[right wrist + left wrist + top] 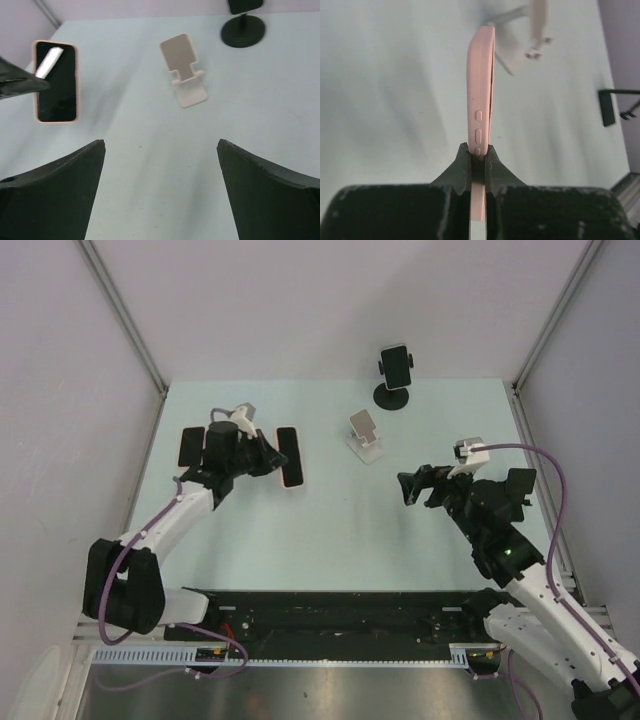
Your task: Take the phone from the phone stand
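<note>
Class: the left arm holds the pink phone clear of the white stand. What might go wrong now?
1. The left gripper clamps only a small part of the pink phone; most sticks out beyond the jaws, so it may pivot or slip.
2. The jaws close by its side buttons and might press one.

Overhead view, set above and behind the two arm bases, looks down over the pale table (330, 530). The left wrist view sits very close, edge-on to a pink phone (480, 85). The right wrist view looks from farther back, sharing the phone and a white stand (184, 75) with the overhead view.
</note>
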`<control>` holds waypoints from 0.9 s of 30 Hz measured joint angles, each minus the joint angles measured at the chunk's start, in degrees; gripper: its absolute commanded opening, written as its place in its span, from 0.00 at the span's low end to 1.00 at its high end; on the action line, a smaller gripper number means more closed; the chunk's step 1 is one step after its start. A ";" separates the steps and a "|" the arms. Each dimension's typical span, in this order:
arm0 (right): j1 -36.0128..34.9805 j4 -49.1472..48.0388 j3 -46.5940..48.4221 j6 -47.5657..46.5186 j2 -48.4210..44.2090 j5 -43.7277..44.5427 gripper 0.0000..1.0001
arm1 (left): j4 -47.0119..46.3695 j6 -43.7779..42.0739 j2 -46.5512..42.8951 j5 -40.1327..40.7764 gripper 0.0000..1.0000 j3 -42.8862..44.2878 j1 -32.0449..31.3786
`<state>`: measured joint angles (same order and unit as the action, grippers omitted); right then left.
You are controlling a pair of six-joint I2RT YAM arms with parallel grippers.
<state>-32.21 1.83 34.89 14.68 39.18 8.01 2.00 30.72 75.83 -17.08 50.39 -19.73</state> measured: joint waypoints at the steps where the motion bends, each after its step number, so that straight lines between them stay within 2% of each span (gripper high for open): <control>1: 1.16 1.73 0.70 -0.79 -0.52 -0.13 1.00 | 1.14 -0.90 -0.04 -0.44 0.00 0.04 2.60; 6: 5.18 9.07 3.54 -4.79 -2.19 0.63 1.00 | 9.03 -5.92 1.60 -1.18 0.00 2.21 13.40; 12: 5.81 17.20 9.16 -7.93 -2.86 3.02 1.00 | 15.98 -12.13 7.45 -1.07 0.00 8.61 20.55; 16: 6.08 19.63 9.20 -9.49 -4.37 6.27 1.00 | 18.49 -15.04 13.53 -1.05 0.01 14.21 25.64; 24: 6.71 17.81 2.19 -10.86 -9.20 8.79 1.00 | 21.53 -20.35 27.17 -0.92 0.03 27.50 29.94; 27: 9.57 16.55 1.36 -10.60 -9.51 7.78 1.00 | 22.67 -21.84 31.76 -1.42 0.03 32.33 30.40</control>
<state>-22.63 18.37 36.25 4.08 29.67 15.79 24.67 8.88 107.59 -18.50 82.72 10.68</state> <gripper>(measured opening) 0.995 0.060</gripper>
